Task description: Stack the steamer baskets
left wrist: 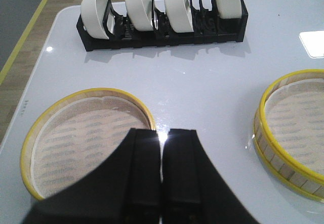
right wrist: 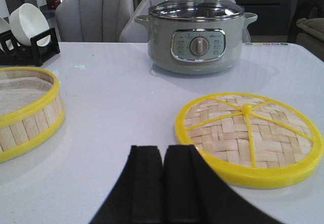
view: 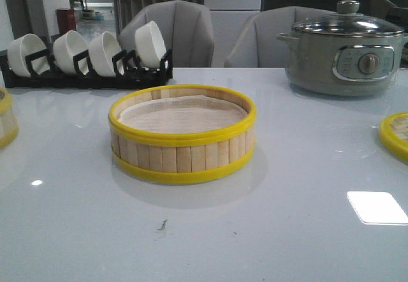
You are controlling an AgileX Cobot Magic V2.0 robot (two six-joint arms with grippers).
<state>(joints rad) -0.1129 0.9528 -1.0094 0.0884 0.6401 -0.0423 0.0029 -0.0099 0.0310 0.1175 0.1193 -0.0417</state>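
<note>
One steamer basket [view: 182, 135] with a yellow rim and white liner stands in the middle of the table; it also shows in the left wrist view [left wrist: 296, 127] and the right wrist view [right wrist: 25, 110]. A second steamer basket [left wrist: 83, 133] sits at the table's left edge, barely showing in the front view [view: 5, 119]. My left gripper [left wrist: 162, 138] is shut and empty, above that basket's rim. A woven yellow-rimmed lid [right wrist: 250, 135] lies at the right, also at the edge of the front view [view: 396, 134]. My right gripper [right wrist: 164, 153] is shut and empty beside it.
A black rack [view: 83, 74] with several white bowls [view: 150, 43] stands at the back left. A grey electric pot [view: 344, 49] with a glass lid stands at the back right. Chairs stand behind the table.
</note>
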